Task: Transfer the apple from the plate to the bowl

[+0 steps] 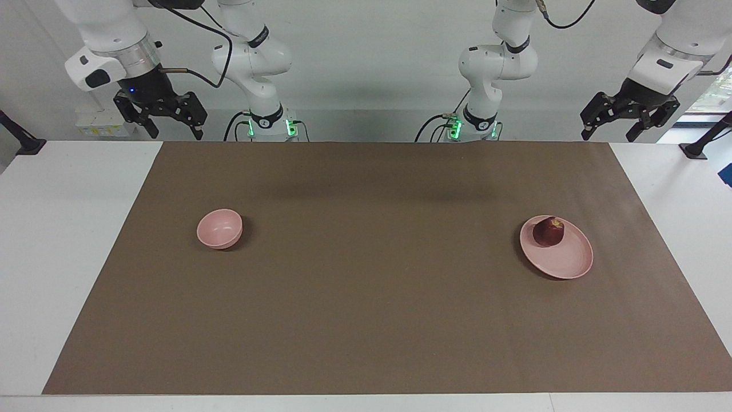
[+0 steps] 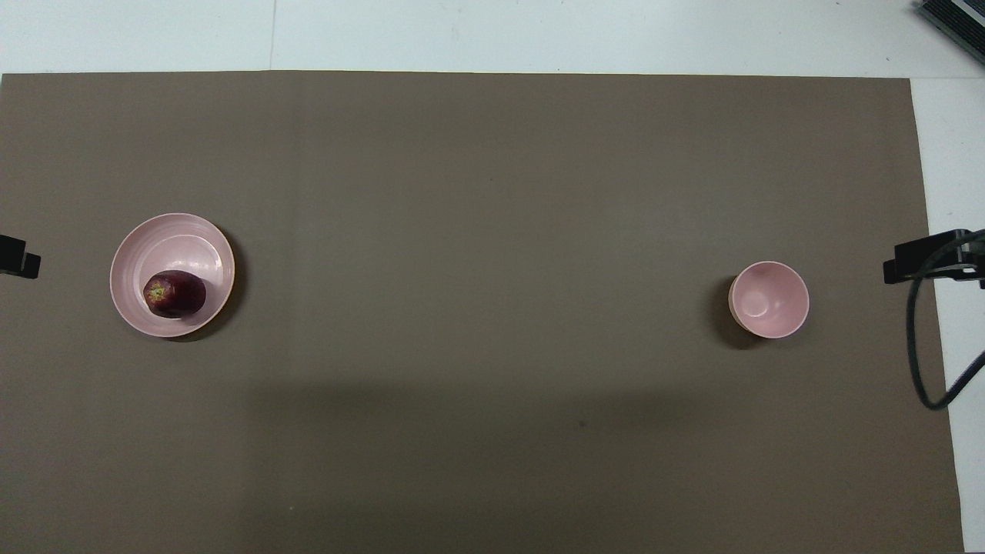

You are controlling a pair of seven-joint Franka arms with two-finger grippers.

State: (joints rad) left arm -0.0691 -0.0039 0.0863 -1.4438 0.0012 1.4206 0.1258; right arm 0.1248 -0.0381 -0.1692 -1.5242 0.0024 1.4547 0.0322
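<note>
While both my arms wait raised at the two short ends of the mat, the apple (image 1: pixel 548 231) sits on the pink plate (image 1: pixel 566 266) toward my left arm's end of the brown mat (image 1: pixel 366 320). Seen from overhead, the dark red fruit lies at about seven o'clock on the plate's face, close to the rim nearest me. It lies tipped on its side: its yellowish stem patch faces roughly nine o'clock in that overhead view, and its long axis runs nine to three, along the length of the mat. The small deep pink bowl (image 1: pixel 219 228) stands upright toward my right arm's end, well apart from the plate, with nothing in it. My left tool (image 1: pixel 611 134) hangs by the middle of the mat's short edge on the plate's side, fingers spread wide and holding nothing. My right tool (image 1: pixel 175 135) hangs by the middle of the mat's short edge on the bowl's side, likewise spread wide and holding nothing.
</note>
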